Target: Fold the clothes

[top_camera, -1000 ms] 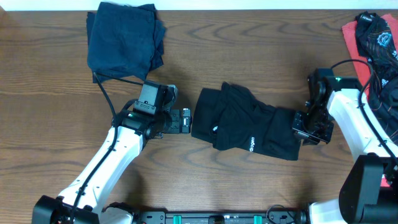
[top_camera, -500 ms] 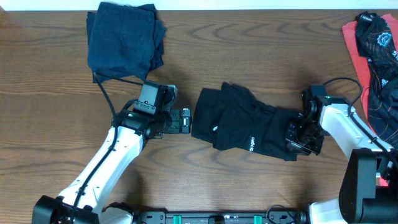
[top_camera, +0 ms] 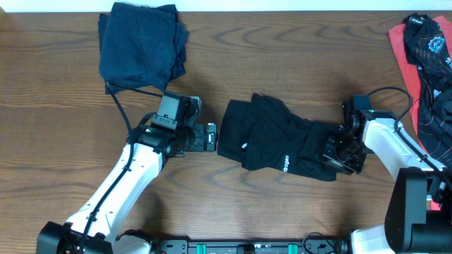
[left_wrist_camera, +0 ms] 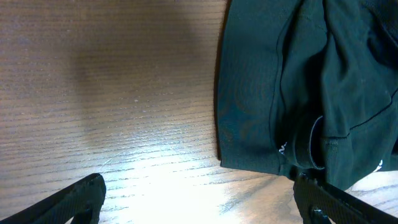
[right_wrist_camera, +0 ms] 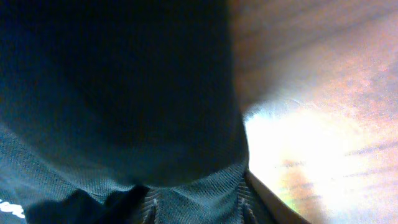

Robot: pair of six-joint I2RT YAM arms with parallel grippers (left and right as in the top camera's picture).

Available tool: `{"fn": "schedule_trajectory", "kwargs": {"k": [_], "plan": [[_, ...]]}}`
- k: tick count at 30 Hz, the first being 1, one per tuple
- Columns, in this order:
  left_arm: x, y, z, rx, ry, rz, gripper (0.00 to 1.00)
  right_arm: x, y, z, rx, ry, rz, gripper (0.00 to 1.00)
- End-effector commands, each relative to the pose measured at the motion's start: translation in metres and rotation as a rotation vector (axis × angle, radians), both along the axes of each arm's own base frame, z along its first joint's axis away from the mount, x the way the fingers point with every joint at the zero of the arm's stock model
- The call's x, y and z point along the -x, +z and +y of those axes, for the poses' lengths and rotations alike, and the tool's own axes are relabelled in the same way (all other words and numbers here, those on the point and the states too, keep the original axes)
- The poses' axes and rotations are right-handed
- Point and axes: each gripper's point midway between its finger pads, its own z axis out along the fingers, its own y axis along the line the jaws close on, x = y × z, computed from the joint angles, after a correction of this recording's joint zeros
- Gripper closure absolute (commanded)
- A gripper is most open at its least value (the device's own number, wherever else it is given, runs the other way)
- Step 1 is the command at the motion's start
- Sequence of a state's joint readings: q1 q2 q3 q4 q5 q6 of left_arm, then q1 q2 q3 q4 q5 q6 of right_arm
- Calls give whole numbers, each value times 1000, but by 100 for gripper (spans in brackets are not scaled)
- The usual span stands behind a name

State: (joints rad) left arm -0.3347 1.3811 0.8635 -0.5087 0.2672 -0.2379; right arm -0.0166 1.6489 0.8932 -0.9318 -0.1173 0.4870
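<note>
**Overhead view.** The shirt (top_camera: 279, 144) is lying crumpled at the middle of the counter (top_camera: 282, 212). Its long axis is running left to right, with the right end lying slightly nearer the robot. The left jaws, at the end of the left arm (top_camera: 134, 176), are being held wide apart just beside the shirt's left edge. They are clear of the cloth and are gripping nothing. The right jaws, on the right arm (top_camera: 387, 137), are being set down on the shirt's right end. Their gap is being hidden by the wrist body, so it cannot be told whether cloth is being pinched. A folded navy shirt (top_camera: 141, 46) is lying at the far left, and a red-and-black pile (top_camera: 424, 49) at the far right edge. Both are lying well apart from the work.

**Left wrist view.** The two jaw tips are being shown at the lower corners, fully spread, with bare counter between them. The shirt is lying ahead and to the right.

**Right wrist view.** The frame is being filled by dark cloth at very close range, with a strip of counter at the right. The jaw tips are being shown at the bottom edge, partly open.

**Coming move.** One arm is standing at each end of the long axis, and the right one is being judged clearly nearer. The left jaws are being judged to need a short advance onto the left edge.
</note>
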Motion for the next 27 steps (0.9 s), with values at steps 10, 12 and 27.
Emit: {"fn": "schedule_trajectory", "kwargs": {"k": [10, 12, 27], "plan": [[2, -3, 0, 1, -8, 11, 2, -30, -19, -23, 37, -77, -93, 99], [2, -3, 0, 1, -8, 10, 2, -40, -20, -31, 40, -74, -138, 99], [-1, -1, -1, 6, -8, -5, 2, -109, -5, -46, 32, -22, -420, 80]]}}
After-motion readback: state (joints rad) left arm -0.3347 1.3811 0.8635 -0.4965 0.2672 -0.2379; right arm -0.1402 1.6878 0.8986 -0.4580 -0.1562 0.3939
